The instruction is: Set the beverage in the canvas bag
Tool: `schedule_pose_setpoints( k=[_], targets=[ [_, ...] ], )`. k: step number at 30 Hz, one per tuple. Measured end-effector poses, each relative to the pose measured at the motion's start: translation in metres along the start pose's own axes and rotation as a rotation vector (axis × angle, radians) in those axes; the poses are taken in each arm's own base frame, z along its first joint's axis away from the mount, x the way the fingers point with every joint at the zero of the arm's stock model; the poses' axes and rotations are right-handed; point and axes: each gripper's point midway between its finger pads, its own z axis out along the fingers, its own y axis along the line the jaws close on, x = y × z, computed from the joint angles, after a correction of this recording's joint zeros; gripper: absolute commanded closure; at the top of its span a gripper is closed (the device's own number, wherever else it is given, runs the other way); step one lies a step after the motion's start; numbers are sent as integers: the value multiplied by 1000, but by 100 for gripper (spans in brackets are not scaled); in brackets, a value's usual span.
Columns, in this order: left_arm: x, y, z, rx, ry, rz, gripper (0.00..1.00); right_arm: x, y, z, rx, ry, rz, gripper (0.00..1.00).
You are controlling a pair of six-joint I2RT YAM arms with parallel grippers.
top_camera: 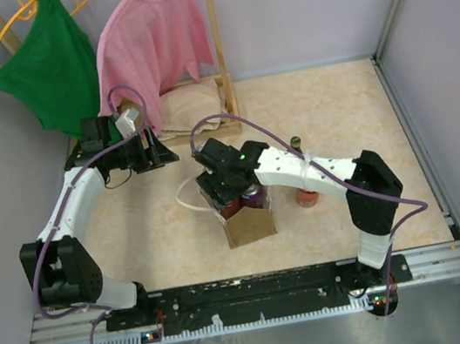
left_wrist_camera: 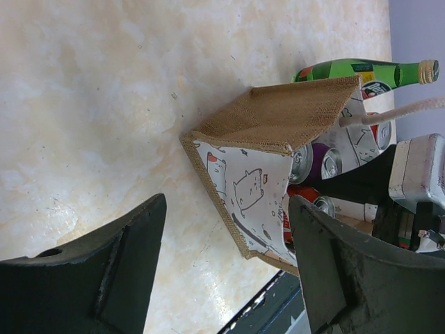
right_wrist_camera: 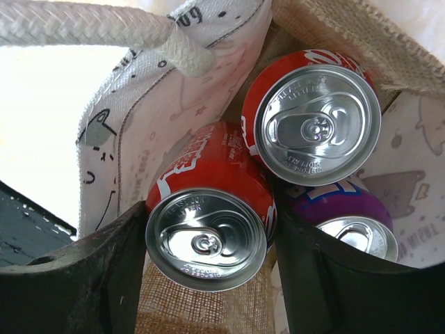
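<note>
The beige worktop [top_camera: 335,110] carries the canvas bag [top_camera: 249,224], upright with its mouth open. The left hand [left_wrist_camera: 226,209] hangs spread, apart from it. The right hand [right_wrist_camera: 208,271] reaches into the mouth, pinching a red beverage can [right_wrist_camera: 206,233] beside a second red can [right_wrist_camera: 316,118] and a purple can [right_wrist_camera: 358,233].

A robotics lab test cell: plain grey wall panels [top_camera: 299,1] in aluminium framing box in a beige counter [top_camera: 335,110]. The left arm [top_camera: 72,203] and right arm [top_camera: 318,170] are bolted to a metal rail [top_camera: 439,259] at 6 o'clock. A wooden rack [top_camera: 217,42] at 11 o'clock holds a green garment [top_camera: 54,69] and a pink garment [top_camera: 151,44] as props.
</note>
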Motion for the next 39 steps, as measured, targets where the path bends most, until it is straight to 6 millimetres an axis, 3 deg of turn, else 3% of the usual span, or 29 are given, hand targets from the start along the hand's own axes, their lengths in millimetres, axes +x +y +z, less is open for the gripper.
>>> schedule_pose_setpoints(
  k=[2, 8, 14, 23, 39],
  targets=[
    [0, 0, 0, 0, 0, 0, 23, 0, 0, 0, -1, -1, -1, 96],
    [0, -1, 0, 7, 2, 0, 23, -1, 1, 0, -4, -2, -2, 58],
    [1, -2, 0, 14, 4, 0, 23, 0, 2, 0, -18, 1, -20, 44],
    [0, -2, 1, 22, 5, 0, 23, 0, 4, 0, -32, 1, -43, 32],
    [2, 0, 5, 24, 16, -8, 23, -3, 8, 2, -51, -2, -50, 30]
  ],
)
